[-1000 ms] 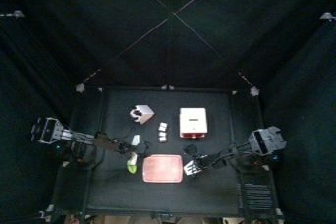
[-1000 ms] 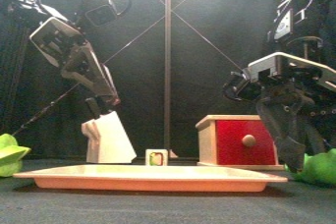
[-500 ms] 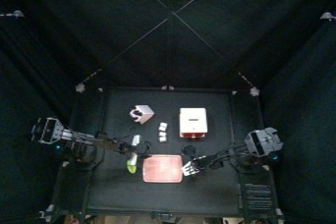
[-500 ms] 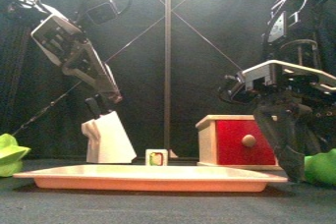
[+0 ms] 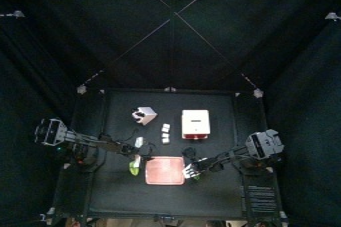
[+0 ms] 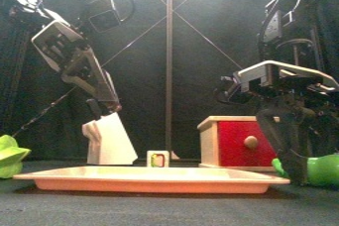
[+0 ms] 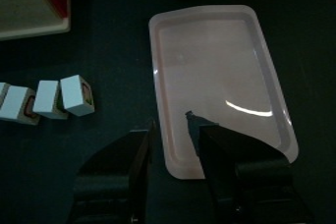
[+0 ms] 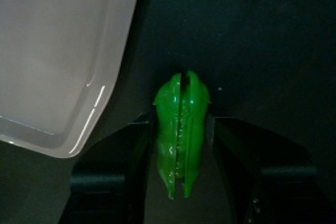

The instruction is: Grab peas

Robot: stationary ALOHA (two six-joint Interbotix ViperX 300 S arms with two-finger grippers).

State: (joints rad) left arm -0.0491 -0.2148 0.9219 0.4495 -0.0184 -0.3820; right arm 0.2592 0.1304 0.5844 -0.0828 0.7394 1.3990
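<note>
Lying between the right end effector's spread jaws (unclamped): peas; pink tray beside.

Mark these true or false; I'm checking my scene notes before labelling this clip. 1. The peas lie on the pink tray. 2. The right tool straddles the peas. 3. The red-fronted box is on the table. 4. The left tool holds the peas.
1. False: the peas lie on the black table, beside the pink tray.
2. True: the right tool has one jaw on either side of the pod.
3. True: the red-fronted box stands behind the tray.
4. False: the left tool hangs above the tray, empty.
</note>
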